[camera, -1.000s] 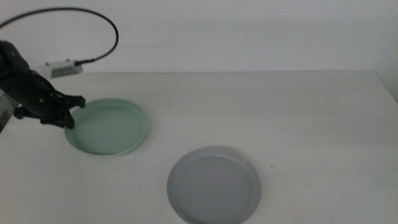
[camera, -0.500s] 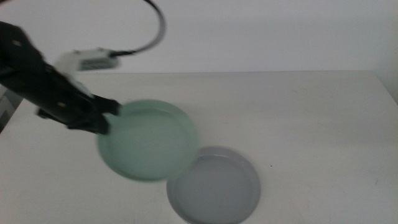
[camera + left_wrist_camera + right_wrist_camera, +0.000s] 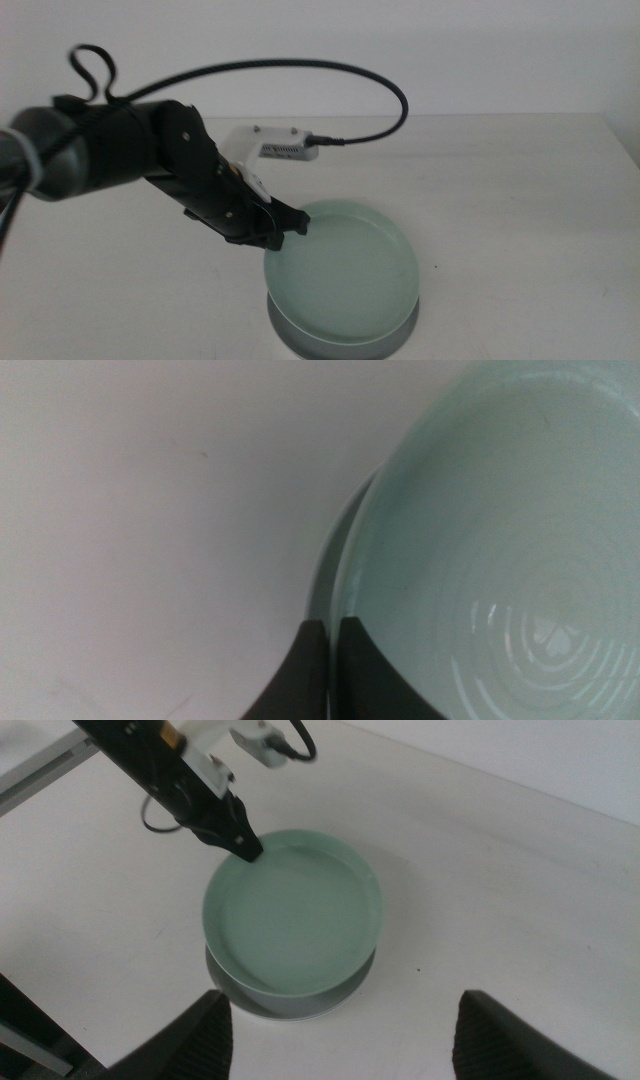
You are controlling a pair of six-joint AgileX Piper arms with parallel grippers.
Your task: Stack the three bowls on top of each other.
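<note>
Middle view: the shallow, round, pale mint green bowl (image 3: 342, 275) is held over the shallow, round grey bowl (image 3: 300, 342), of which only a thin crescent of rim shows beneath its near edge. The green one looks slightly tilted and offset rather than seated; whether the two already touch cannot be told. The left gripper (image 3: 287, 225), reaching in from the left on its dark arm, is clamped on the green bowl's rim at the side nearest the arm, and the left wrist view confirms its jaws pinched together on that rim with the grey edge (image 3: 335, 555) peeking out alongside. The right gripper (image 3: 342, 1020) waits high above the white table (image 3: 520, 200) with its jaws spread wide, holding nothing. No white bowl shows in any view. The likely risk from here is a release while the green bowl is off-centre or tipped: it could land on the grey rim, rock, and slide off onto the table. A one-sided rim pinch could also let it swing during lowering.
</note>
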